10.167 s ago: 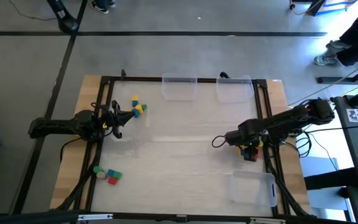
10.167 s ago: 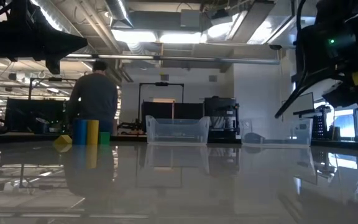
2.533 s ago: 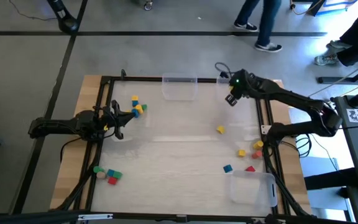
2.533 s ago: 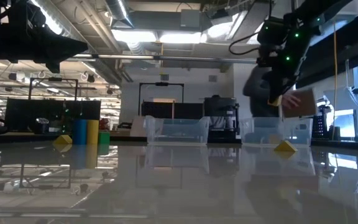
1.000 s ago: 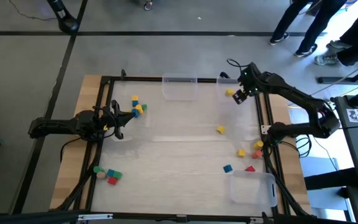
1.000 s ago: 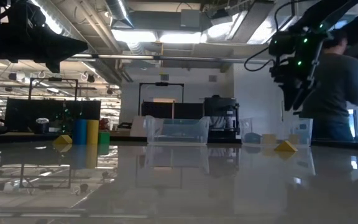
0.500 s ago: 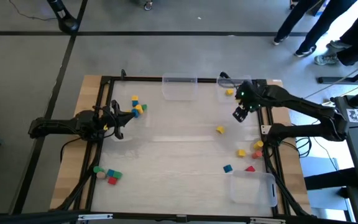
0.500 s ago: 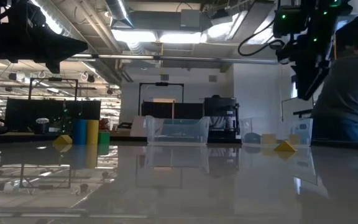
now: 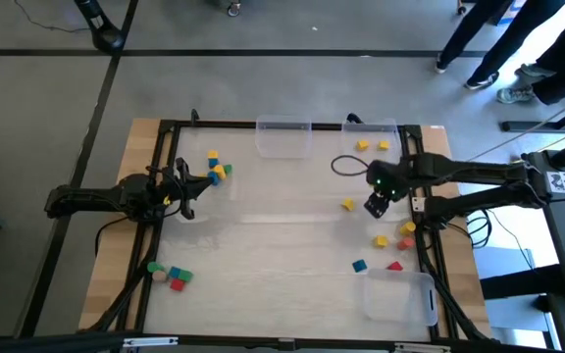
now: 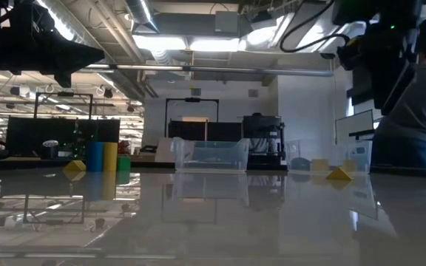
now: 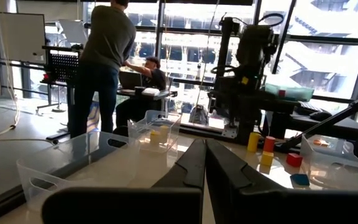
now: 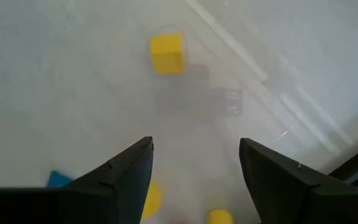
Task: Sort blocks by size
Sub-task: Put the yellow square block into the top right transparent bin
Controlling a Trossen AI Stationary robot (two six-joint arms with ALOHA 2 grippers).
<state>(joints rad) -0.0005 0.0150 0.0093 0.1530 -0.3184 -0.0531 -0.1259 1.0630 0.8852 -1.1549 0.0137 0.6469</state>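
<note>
My right gripper (image 9: pixel 374 205) is open and empty, above the table right of centre, just right of a lone yellow block (image 9: pixel 347 204) that lies on the table; the right wrist view shows this block (image 12: pixel 167 53) ahead of the fingers. Two yellow blocks (image 9: pixel 361 145) lie in the far right clear bin (image 9: pixel 392 151). More yellow, blue and red blocks (image 9: pixel 382 240) lie near the right edge. Yellow and blue blocks (image 9: pixel 216 169) lie at the far left, and green, tan and red ones (image 9: pixel 170 277) at the near left. My left gripper (image 9: pixel 182 188) is shut and empty at the left edge.
A clear bin (image 9: pixel 283 137) stands at the far middle and another (image 9: pixel 400 297) at the near right corner. A black frame (image 9: pixel 165 157) runs around the table. People stand beyond the far right corner (image 9: pixel 488 39). The table's middle is bare.
My right gripper has gone from above the far right bin toward the table's near edge, and now hangs beside the lone yellow block. The yellow blocks in the bin have stayed where they were.
</note>
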